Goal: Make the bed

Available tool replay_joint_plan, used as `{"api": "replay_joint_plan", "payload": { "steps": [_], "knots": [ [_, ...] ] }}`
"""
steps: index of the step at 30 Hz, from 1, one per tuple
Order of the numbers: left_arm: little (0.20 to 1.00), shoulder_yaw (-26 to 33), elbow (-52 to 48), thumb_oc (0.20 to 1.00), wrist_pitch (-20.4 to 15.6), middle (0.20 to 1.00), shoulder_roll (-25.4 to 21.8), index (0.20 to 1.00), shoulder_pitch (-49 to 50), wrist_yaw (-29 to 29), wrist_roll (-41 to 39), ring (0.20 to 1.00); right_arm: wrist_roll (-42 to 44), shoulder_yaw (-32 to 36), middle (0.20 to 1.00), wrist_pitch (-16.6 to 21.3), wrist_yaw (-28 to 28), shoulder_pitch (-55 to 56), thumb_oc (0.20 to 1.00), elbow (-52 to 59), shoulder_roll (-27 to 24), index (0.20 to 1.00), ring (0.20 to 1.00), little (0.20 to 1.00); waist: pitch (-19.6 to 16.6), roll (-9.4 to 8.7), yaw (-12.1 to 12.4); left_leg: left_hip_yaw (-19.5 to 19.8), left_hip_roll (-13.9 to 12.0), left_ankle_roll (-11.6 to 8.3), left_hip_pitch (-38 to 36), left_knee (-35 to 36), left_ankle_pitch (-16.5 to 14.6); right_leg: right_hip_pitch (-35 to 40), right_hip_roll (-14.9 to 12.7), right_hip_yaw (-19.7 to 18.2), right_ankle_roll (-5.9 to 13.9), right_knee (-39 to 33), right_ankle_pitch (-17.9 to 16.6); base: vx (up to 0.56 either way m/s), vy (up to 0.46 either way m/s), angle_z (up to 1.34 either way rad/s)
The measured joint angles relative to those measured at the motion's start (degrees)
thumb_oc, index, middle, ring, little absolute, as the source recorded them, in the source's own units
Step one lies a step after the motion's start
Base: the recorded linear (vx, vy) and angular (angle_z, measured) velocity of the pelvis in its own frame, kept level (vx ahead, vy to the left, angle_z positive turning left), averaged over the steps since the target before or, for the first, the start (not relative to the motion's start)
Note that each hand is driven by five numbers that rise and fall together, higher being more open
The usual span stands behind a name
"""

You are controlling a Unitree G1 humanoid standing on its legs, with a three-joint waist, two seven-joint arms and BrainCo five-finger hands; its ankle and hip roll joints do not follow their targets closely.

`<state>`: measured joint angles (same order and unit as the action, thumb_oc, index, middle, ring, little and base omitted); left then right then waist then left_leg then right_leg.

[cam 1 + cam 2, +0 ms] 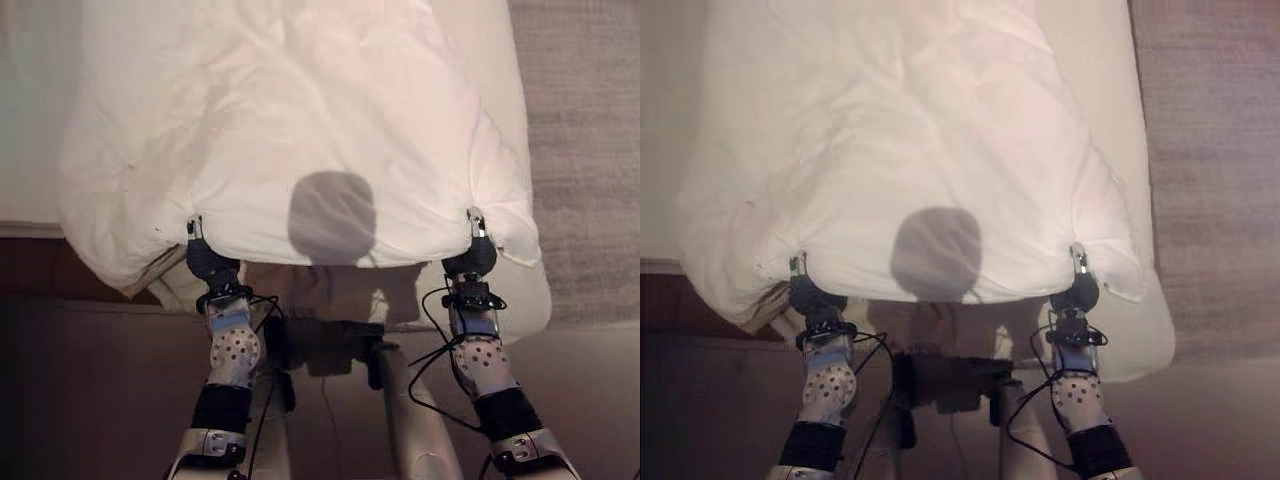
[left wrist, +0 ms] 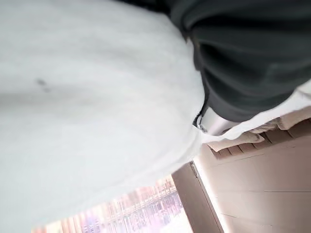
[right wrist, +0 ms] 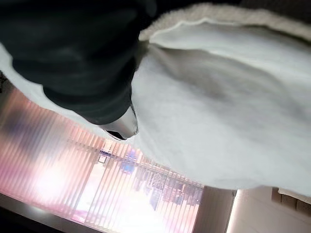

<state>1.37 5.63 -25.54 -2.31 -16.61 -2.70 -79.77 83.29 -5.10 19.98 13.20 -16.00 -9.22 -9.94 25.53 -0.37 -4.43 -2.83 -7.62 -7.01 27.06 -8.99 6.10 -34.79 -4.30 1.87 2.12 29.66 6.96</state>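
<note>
**Duvet spread, near edge not yet set down**

The puffy white duvet (image 1: 300, 130) covered most of the pale mattress (image 1: 500, 70). The left hand (image 1: 197, 243) and right hand (image 1: 474, 238) pinched its near hem, lifted off the bed's foot edge.

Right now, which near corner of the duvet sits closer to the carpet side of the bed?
The corner at the right hand. That side of the duvet lies toward the grey carpet; the left hand's corner is farther from it.
</note>
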Motion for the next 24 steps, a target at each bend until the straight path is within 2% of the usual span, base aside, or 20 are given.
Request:
{"api": "replay_joint_plan", "payload": {
  "steps": [1,2,3,4,5,7,9,11,12,13,14,15,16,17,18,19,20,21,22,24],
  "knots": [
    [0.200,-0.26,-0.81,0.200,0.00,0.200,0.01,0.200,0.28,-0.12,0.01,0.200,0.00,0.18,0.200,0.12,-0.01,0.50,0.200,-0.01,-0.05,0.200,0.200,0.200,-0.03,-0.05,-0.01,-0.08,0.32,0.04,-0.33,0.57,0.30,0.00,0.00,0.02,-0.21,-0.11,0.13,-0.01,0.112,0.14],
    [0.200,-0.60,-1.76,0.200,0.00,0.200,-0.14,0.200,0.69,-0.27,-0.03,0.200,-0.02,0.03,0.200,0.38,-0.23,1.09,0.200,-0.59,0.12,0.200,0.200,0.200,-0.12,-0.22,0.98,0.86,-0.68,-0.76,-0.72,1.61,-0.35,0.05,-0.10,0.07,-1.35,0.07,0.15,-0.03,0.184,0.02],
    [0.200,-0.54,-2.50,0.200,-0.05,0.200,-0.20,0.200,0.89,-0.27,-0.06,0.200,-0.04,-0.08,0.200,0.49,-0.51,1.10,0.200,-1.27,0.46,0.200,0.200,0.200,-0.30,-0.54,1.17,1.03,-0.68,-0.79,-1.04,2.19,-0.75,0.05,0.16,-0.01,-1.59,-0.12,-0.05,-0.02,0.230,0.02],
    [0.200,-0.52,-2.95,0.200,-0.15,0.200,-0.81,0.200,0.67,-0.28,-0.11,0.200,-0.07,0.01,0.200,0.68,-1.18,1.08,0.200,-2.78,0.89,0.200,0.200,0.200,-0.40,-0.77,1.94,3.70,-0.98,-0.59,-1.07,1.62,-1.45,0.25,-0.41,0.38,-2.44,-0.39,-0.66,-0.03,0.443,0.01],
    [0.200,-1.26,-3.72,0.200,-0.01,0.200,-1.77,0.200,0.35,-0.28,-0.25,0.200,-0.02,0.24,0.200,1.05,-2.13,0.91,0.200,-4.27,1.02,0.200,0.200,0.200,-0.53,-1.10,2.19,6.45,-2.99,-0.44,-1.33,0.08,-2.09,0.38,-0.64,0.92,-2.55,-0.47,-0.94,-0.01,0.355,0.10],
    [0.200,-2.82,-4.14,0.200,0.10,0.200,-1.60,0.200,-0.19,-0.41,-0.26,0.200,0.00,1.10,0.200,1.36,-3.50,1.11,0.200,-5.52,0.84,0.200,0.200,0.200,-0.64,-1.09,1.81,6.76,-6.63,-1.39,-2.74,1.52,-2.75,0.53,-1.47,1.69,-2.00,-0.16,-0.83,-0.01,0.379,0.20],
    [0.200,-3.04,-4.23,0.200,0.14,0.200,-1.08,0.200,-0.16,-0.68,-0.24,0.200,0.01,1.24,0.200,1.63,-4.34,1.00,0.200,-6.26,1.27,0.200,0.200,0.200,-0.72,-0.80,1.66,8.00,-8.83,-1.83,-4.31,3.15,-2.65,0.59,-1.77,1.58,-1.00,-0.03,-1.12,-0.03,0.511,0.09],
    [0.200,-4.74,-4.23,0.200,0.73,0.200,-2.61,0.200,-1.11,-0.68,-0.19,0.200,0.00,2.10,0.200,2.20,-5.71,0.35,0.200,-6.11,1.18,0.200,0.200,0.200,-0.78,-0.75,1.81,10.14,-7.22,-2.35,-4.91,4.75,-3.09,0.05,-2.91,1.43,1.18,-1.40,-2.57,-0.04,0.559,0.12],
    [0.200,-6.42,-4.31,0.200,1.19,0.200,-4.04,0.200,-2.34,-0.70,-0.15,0.200,0.02,2.82,0.200,2.46,-6.37,0.38,0.200,-6.07,0.98,0.200,0.200,0.200,-0.89,-0.97,1.65,9.90,-4.94,-5.09,-3.40,2.09,-3.65,-0.58,-4.76,0.39,3.03,-2.48,-3.63,-0.01,0.456,0.33],
    [0.200,-7.68,-3.71,0.200,1.21,0.200,-4.45,0.200,-2.73,-0.63,-0.21,0.200,0.03,3.52,0.200,2.63,-6.86,0.10,0.200,-5.61,0.60,0.200,0.200,0.200,-0.88,-0.96,1.24,9.66,-2.64,-4.72,-0.97,-1.23,-3.80,-0.36,-6.69,0.16,4.54,-3.72,-4.72,0.08,0.741,0.49],
    [0.200,-9.21,-3.32,0.200,1.60,0.200,-4.85,0.200,-2.61,-0.62,-0.19,0.200,0.04,4.40,0.200,2.77,-7.45,0.61,0.200,-6.00,0.33,0.200,0.200,0.200,-0.86,-0.94,0.42,8.70,0.83,-4.31,0.31,-3.90,-4.91,0.47,-9.32,-1.87,6.86,-5.70,-5.93,0.18,0.912,0.67],
    [0.200,-10.83,-2.56,0.200,1.69,0.200,-5.07,0.200,-2.49,-0.57,-0.19,0.200,0.08,4.83,0.200,2.68,-7.81,1.37,0.200,-6.20,0.72,0.200,0.200,0.200,-0.81,-0.69,-0.39,6.18,4.40,-1.24,2.30,-9.55,-6.74,3.14,-12.76,-2.60,8.88,-9.59,-7.55,0.23,1.091,0.48],
    [0.200,-12.28,-1.78,0.200,2.21,0.200,-5.37,0.200,-1.82,-0.65,0.42,0.200,0.08,5.07,0.200,2.54,-7.93,2.50,0.200,-6.39,0.64,0.200,0.200,0.200,-0.92,-0.56,-0.30,6.27,7.67,2.83,2.79,-13.29,-10.42,5.94,-15.10,-4.27,8.82,-13.84,-10.07,0.15,0.622,0.18],
    [0.200,-12.37,-1.13,0.200,2.72,0.200,-5.59,0.200,-1.45,-0.69,0.46,0.200,0.08,5.29,0.200,2.47,-7.93,2.74,0.200,-6.60,1.02,0.200,0.200,0.200,-0.95,-0.55,-0.53,4.72,8.03,3.42,2.56,-14.18,-10.98,7.22,-15.63,-5.19,7.46,-15.54,-11.01,0.09,0.512,-0.14],
    [0.200,-12.36,-0.64,0.200,2.82,0.200,-5.66,0.200,-0.53,-0.67,0.41,0.200,0.07,4.81,0.200,2.08,-7.81,3.85,0.200,-6.48,1.88,0.200,0.200,0.200,-1.37,0.02,-0.89,3.76,9.38,4.99,3.43,-17.34,-12.48,9.09,-16.00,-5.86,5.20,-17.94,-12.57,0.04,0.320,-0.29],
    [0.200,-12.22,-0.41,0.200,2.86,0.200,-6.90,0.200,0.22,-0.64,0.90,0.200,0.06,4.36,0.200,1.71,-7.72,5.06,0.200,-6.46,2.96,0.200,0.200,0.200,-1.50,0.06,-0.58,2.85,10.64,6.90,4.07,-19.75,-14.14,9.03,-15.52,-5.79,4.02,-17.53,-12.76,0.03,0.474,-0.29],
    [0.200,-11.46,0.10,0.200,2.96,0.200,-7.04,0.200,0.78,-0.64,1.70,0.200,0.07,4.04,0.200,1.43,-7.69,4.78,0.200,-6.45,3.43,0.200,0.200,0.200,-1.54,0.18,-0.50,2.65,9.97,6.84,4.15,-19.94,-14.00,8.16,-15.24,-6.01,4.85,-16.79,-12.18,-0.04,0.237,-0.39],
    [0.200,-10.86,0.32,0.200,3.44,0.200,-7.77,0.200,2.07,-0.27,2.36,0.200,0.04,3.19,0.200,0.73,-7.61,5.88,0.200,-6.15,3.74,0.200,0.200,0.200,-1.84,0.78,-0.84,1.42,10.78,8.82,4.59,-19.95,-14.18,7.14,-11.77,-5.24,6.21,-14.44,-11.02,-0.10,0.403,-0.66],
    [0.200,-9.00,0.19,0.200,3.45,0.200,-7.92,0.200,3.19,0.09,2.61,0.200,-0.11,1.60,0.200,-0.11,-7.58,5.65,0.200,-5.46,3.44,0.200,0.200,0.200,-1.72,1.04,0.21,2.61,9.93,8.70,4.58,-17.99,-12.78,1.70,-5.52,-6.97,5.56,-4.60,-4.49,-0.09,0.243,-0.62],
    [0.200,-8.20,0.17,0.200,3.60,0.200,-7.65,0.200,3.67,1.20,2.61,0.200,-0.60,1.20,0.200,-0.32,-7.41,5.83,0.200,-5.44,3.34,0.200,0.200,0.200,-1.76,0.89,-0.68,1.70,10.70,9.72,3.95,-14.78,-10.51,-1.66,1.08,-4.39,5.48,3.43,0.64,-0.04,0.132,-0.11]
  ]
}}
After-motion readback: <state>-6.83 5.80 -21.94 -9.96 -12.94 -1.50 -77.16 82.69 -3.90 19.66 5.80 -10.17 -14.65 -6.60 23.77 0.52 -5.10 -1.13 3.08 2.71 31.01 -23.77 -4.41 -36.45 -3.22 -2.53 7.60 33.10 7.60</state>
